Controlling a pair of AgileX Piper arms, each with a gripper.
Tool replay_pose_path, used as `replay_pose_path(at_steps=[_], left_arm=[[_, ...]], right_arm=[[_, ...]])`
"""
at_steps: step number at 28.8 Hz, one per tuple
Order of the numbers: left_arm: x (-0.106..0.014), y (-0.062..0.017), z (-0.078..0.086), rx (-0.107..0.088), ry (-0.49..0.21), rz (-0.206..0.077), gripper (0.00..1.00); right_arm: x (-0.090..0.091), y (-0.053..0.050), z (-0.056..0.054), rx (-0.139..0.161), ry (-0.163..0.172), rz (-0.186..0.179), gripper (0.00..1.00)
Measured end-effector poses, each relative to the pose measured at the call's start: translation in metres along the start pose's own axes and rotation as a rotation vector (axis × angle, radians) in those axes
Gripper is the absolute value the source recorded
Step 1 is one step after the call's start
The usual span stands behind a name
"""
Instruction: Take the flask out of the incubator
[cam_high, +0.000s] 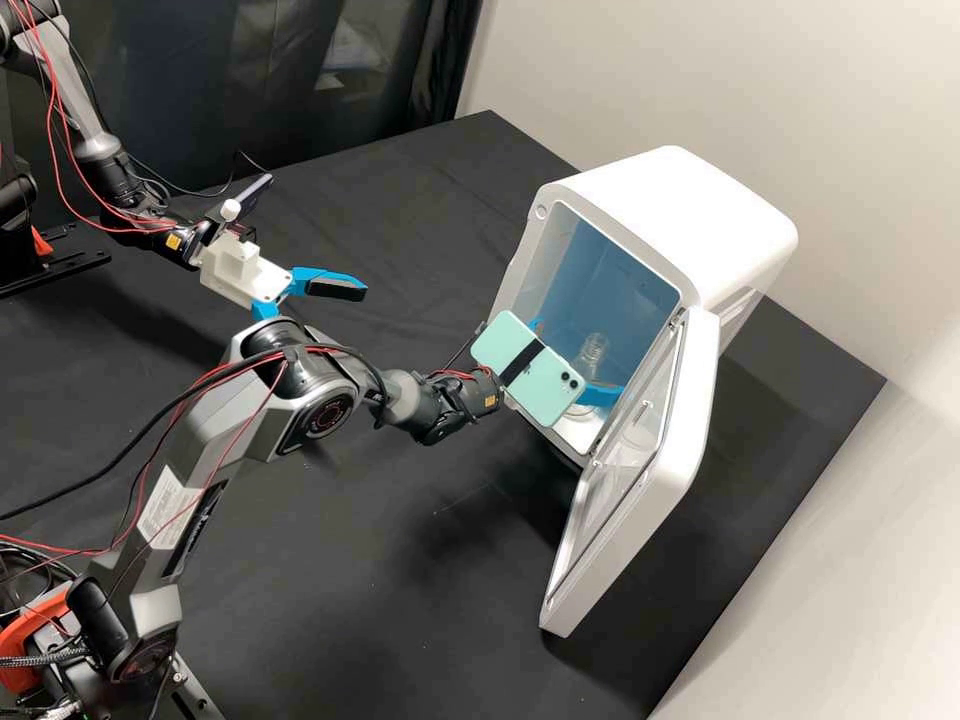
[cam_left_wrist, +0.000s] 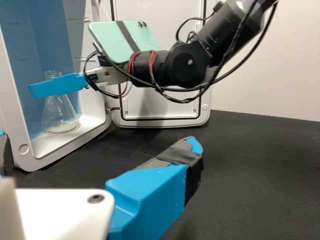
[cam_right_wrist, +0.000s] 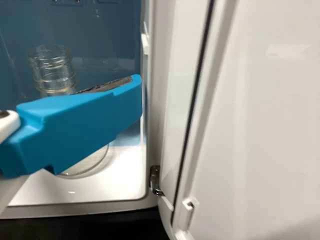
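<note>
- Two arms picked out in the high view. Found the right tool (cam_high: 578, 362) inside the white incubator (cam_high: 690, 210), its fingers apart. Placed the flask (cam_high: 598, 345) seemingly between them on the chamber floor, not yet clamped. Found the left tool (cam_high: 308, 298) well apart over the black counter (cam_high: 400, 560), likewise spread and holding nothing.
- Noted the door (cam_high: 640, 470) hanging open just beside the right wrist, and a mint phone (cam_high: 528, 368) strapped across that wrist at the mouth. Judged a snag of phone or forearm on the door edge likely, given any sideways drift on the pull-back.
- Turned to the left wrist view. Saw the flask (cam_left_wrist: 57, 112) upright on the white chamber floor, one blue finger (cam_left_wrist: 57, 85) across its neck. Judged a tip-over possible from one finger touching first and shoving the glass, and a slip possible on so smooth a surface.
- Reckoned on a straight way out over the low front lip, with room on the counter between incubator and left tool.
- Ended with the right wrist view. Saw a finger (cam_right_wrist: 80, 125) in front of the flask (cam_right_wrist: 50, 70), with the door (cam_right_wrist: 260, 120) and its hinge (cam_right_wrist: 156, 180) close alongside. Judged side room scant on that flank, and any swing toward the hinge risky.
</note>
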Motion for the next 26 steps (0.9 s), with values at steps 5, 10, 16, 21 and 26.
replay_pose_path(at_steps=[5,10,16,21,26], left_arm=[[0.0,0.0,0.0,0.0,0.0,0.0,1.0],[0.0,0.0,0.0,0.0,0.0,0.0,1.0],[0.0,0.0,0.0,0.0,0.0,0.0,1.0],[0.0,0.0,0.0,0.0,0.0,0.0,1.0],[0.0,-0.0002,0.001,0.0,-0.002,-0.001,1.0]], right_arm=[[0.013,-0.009,-0.006,-0.022,-0.01,-0.029,1.0],[0.025,-0.009,-0.009,-0.021,-0.029,-0.033,1.0],[0.04,-0.017,-0.011,-0.039,-0.05,-0.04,1.0],[0.048,-0.028,-0.009,-0.06,-0.073,-0.075,1.0],[0.052,-0.036,-0.004,-0.066,-0.093,-0.092,1.0]])
